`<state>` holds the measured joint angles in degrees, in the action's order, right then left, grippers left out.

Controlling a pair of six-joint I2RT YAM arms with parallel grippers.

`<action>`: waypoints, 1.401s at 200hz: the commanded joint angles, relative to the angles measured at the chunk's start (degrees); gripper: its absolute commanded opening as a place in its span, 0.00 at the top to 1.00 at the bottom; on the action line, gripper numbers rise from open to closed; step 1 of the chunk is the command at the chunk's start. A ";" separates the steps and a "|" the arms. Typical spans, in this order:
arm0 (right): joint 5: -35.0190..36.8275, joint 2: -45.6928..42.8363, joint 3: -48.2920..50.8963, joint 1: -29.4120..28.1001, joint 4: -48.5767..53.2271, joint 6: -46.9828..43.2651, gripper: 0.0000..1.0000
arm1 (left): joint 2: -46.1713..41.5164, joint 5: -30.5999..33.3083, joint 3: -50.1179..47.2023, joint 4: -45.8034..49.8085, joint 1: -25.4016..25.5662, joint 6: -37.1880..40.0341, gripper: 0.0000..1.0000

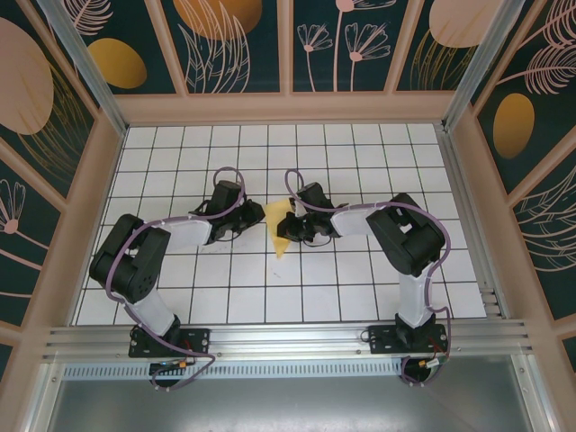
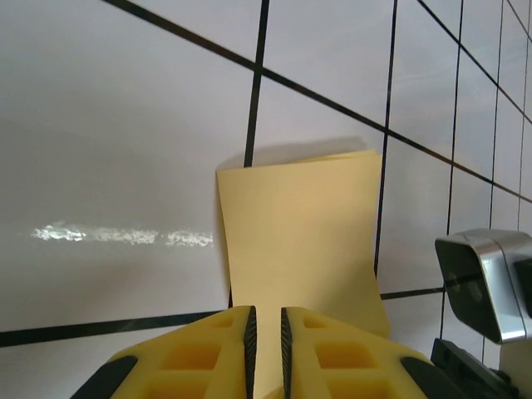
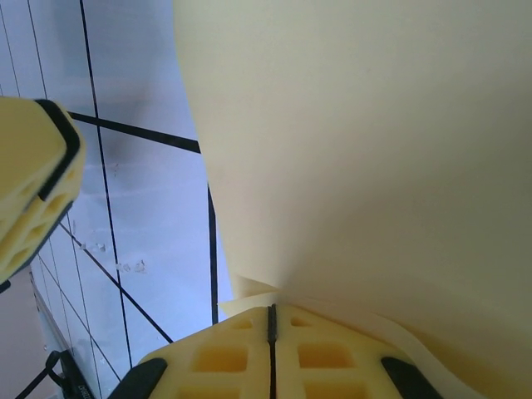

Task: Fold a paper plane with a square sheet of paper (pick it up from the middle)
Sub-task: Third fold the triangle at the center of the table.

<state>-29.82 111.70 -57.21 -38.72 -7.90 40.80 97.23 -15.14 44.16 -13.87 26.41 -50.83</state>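
Paper (image 1: 279, 229) is on the desk (image 1: 234, 292) between the arms, one edge pinched in the closed right claw (image 3: 272, 324) and curling upward. Left claw (image 2: 266, 337) is barely ajar, empty, just beside it. The paper is probably light, floppy and easily creased, so grip gently at an edge.

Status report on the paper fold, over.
Right gripper shut on paper, sheet curled upward. Left gripper: jaws a slit apart at paper. No obstruction seen.

A robot test cell: gridded table (image 1: 234, 297), aluminium rail (image 1: 288, 340), floral-patterned walls (image 1: 342, 45).
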 commanded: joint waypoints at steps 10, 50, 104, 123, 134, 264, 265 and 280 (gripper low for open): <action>2.49 1.68 1.12 0.14 2.10 -0.82 0.96 | -2.21 -3.98 -1.47 -2.14 0.40 1.21 0.82; 2.80 2.03 0.98 0.14 2.82 -0.94 1.00 | -1.44 -5.34 -1.02 -1.45 3.50 1.60 0.88; 2.86 2.21 1.04 0.14 3.05 -0.89 1.00 | 0.58 -4.28 -1.65 0.88 5.93 1.63 0.97; 2.84 2.38 0.85 0.14 2.99 -0.89 1.00 | 0.67 -4.41 -1.71 0.66 6.01 1.45 0.99; 2.93 2.44 0.84 0.14 3.07 -0.81 1.00 | 1.98 -4.34 -1.56 0.83 6.10 1.24 1.00; 2.93 2.56 0.76 0.14 3.16 -0.74 1.00 | 3.52 -5.05 -1.71 1.06 6.23 0.90 1.00; 2.93 2.60 0.77 0.14 3.16 -0.73 1.00 | 3.60 -4.97 -1.71 1.13 6.26 0.90 1.00; 2.93 2.50 0.71 0.14 3.30 -0.76 1.00 | 4.17 -3.62 -1.27 2.48 6.28 0.93 1.00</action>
<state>-29.63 111.72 -57.21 -38.72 -7.70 40.80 99.72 -19.29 43.05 -11.97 32.29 -49.80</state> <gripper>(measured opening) 0.043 0.065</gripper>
